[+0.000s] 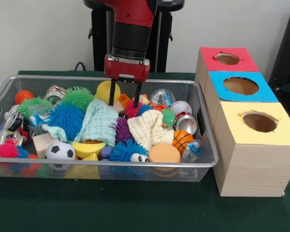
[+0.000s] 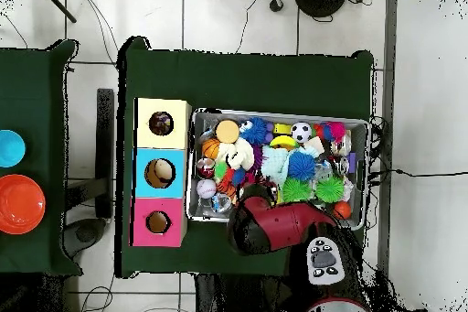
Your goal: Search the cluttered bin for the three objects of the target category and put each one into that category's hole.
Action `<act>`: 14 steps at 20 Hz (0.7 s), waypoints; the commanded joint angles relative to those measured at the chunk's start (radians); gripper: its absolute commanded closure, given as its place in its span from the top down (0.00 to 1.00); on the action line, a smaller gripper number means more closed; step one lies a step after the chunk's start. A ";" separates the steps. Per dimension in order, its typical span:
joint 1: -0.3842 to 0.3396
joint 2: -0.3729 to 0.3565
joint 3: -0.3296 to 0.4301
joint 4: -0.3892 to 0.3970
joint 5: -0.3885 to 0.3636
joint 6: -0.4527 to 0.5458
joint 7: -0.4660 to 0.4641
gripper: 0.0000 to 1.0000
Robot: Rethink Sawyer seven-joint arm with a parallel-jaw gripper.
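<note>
The wire-mesh bin [image 1: 111,164] holds a dense pile of toys; it also shows in the overhead view [image 2: 274,114]. My gripper [image 1: 124,94] hangs open over the back middle of the bin. Its fingertips [image 1: 112,94] are down among an orange piece and a magenta spiky ball, beside a yellow ball [image 1: 105,89]. A crinkly wad with coloured marks [image 1: 163,96] lies just right of the gripper. A whitish-grey wad [image 1: 191,151] sits in the front right corner. Another pale wad [image 1: 12,118] lies at the left edge. The yellow box's hole [image 1: 259,122] is right of the bin and also shows from overhead [image 2: 161,123].
A mint towel [image 1: 99,121] and a cream towel [image 1: 145,128] lie mid-bin among spiky balls, a soccer ball [image 1: 60,151], a basketball [image 1: 182,140] and a can [image 1: 186,124]. The blue-topped [image 1: 240,86] and red-topped [image 1: 227,59] boxes stand behind the yellow one. My arm [image 2: 265,226] covers the bin's near edge overhead.
</note>
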 commanded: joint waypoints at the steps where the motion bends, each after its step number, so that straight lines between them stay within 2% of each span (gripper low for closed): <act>1: -0.033 0.076 -0.023 -0.059 -0.018 -0.055 0.088 1.00; 6: -0.030 0.104 -0.052 -0.056 -0.013 -0.083 0.097 1.00; 14: -0.046 0.140 -0.051 -0.090 -0.011 -0.094 0.086 1.00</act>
